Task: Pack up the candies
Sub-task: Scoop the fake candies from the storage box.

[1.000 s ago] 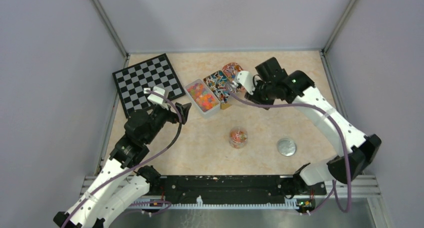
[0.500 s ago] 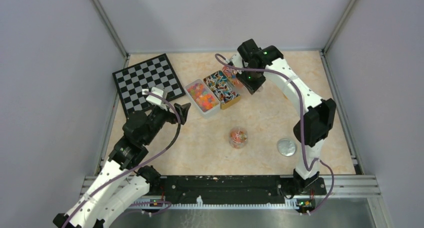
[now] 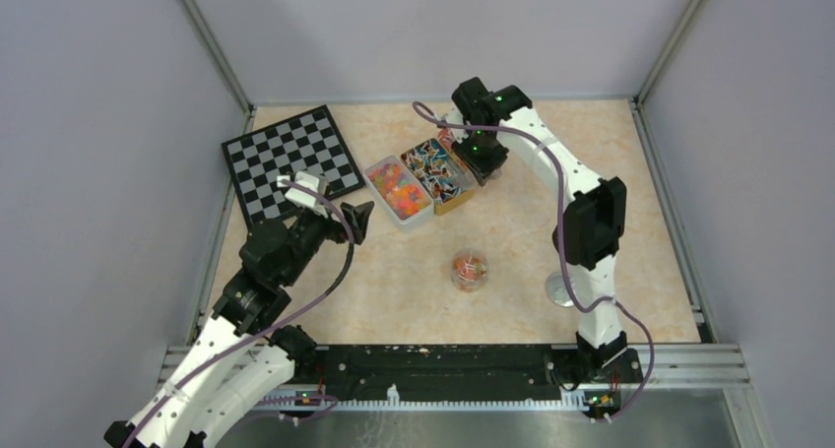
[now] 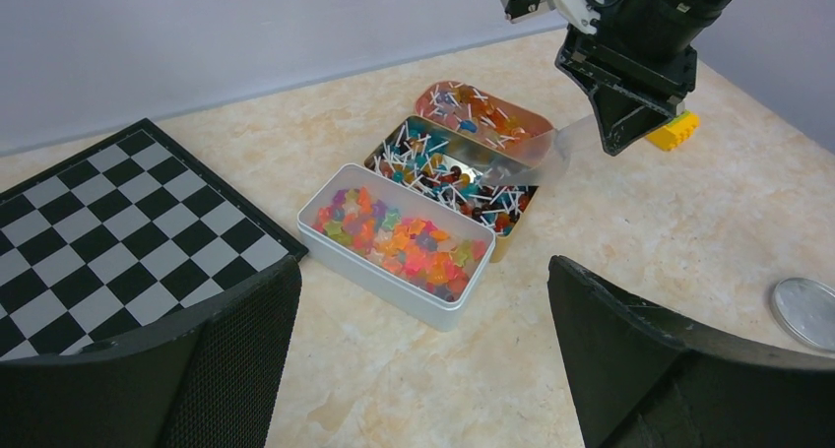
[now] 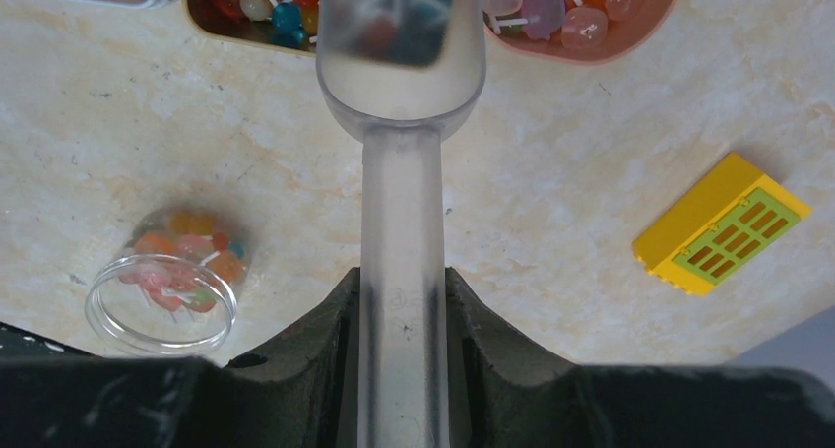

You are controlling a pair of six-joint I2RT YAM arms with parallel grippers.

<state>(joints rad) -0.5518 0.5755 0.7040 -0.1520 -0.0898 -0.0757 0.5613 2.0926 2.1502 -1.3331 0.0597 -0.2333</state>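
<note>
**Scoop poised at the candy tins**

The right gripper [image 5: 402, 292] clamps a clear scoop [image 5: 402, 64] by its handle, bowl at the gold tin [image 4: 502, 243] rim. The candies [image 4: 409, 243], tiny orange, red, pink and blue sweets, fill tins at 12 o'clock and part of a clear jar [image 3: 470, 271] mid-table. The left gripper [image 4: 423, 271] gapes wide.

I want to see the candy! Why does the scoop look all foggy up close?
Right wrist view: the scoop is cloudy plastic, smearing what's behind its bowl; candies beside it look clear. Left wrist view: all sharp, near fingers dark.
</note>
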